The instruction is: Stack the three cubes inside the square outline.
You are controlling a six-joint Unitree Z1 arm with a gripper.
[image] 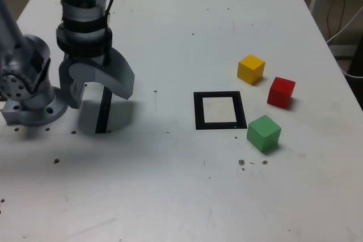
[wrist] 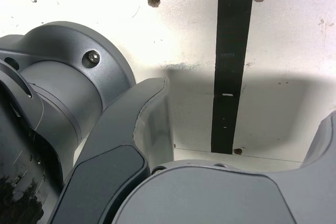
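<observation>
Grey metal pincer [image: 97,93] hanging spread wide and empty over narrow black tape strip [image: 103,111]; small matte yellow cube [image: 250,68], red cube [image: 281,92], green cube [image: 264,133] and flat black square outline [image: 198,111] sitting well apart from it.

Bare table [image: 170,43] lies open around the square outline [image: 220,111]; three cubes [image: 264,132] crowd its side toward the exterior view's right.
</observation>
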